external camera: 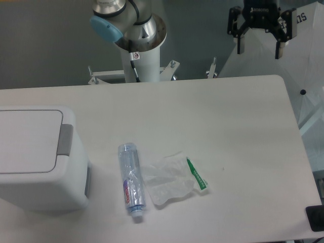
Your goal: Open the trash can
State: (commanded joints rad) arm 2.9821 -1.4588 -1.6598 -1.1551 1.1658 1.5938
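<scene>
The white boxy trash can point(35, 159) stands at the table's left edge. Its flat lid lies shut, and the grey push tab point(65, 139) sits on its right side. My gripper point(259, 49) hangs high at the top right, beyond the table's far edge and far from the can. Its two fingers are spread apart with nothing between them.
A crushed clear plastic bottle point(131, 180) lies just right of the can. Beside it is a crumpled clear wrapper point(167, 179) with a green strip point(197, 174). The arm's base column point(142, 50) stands behind the far edge. A dark object point(316, 218) sits at the bottom right corner.
</scene>
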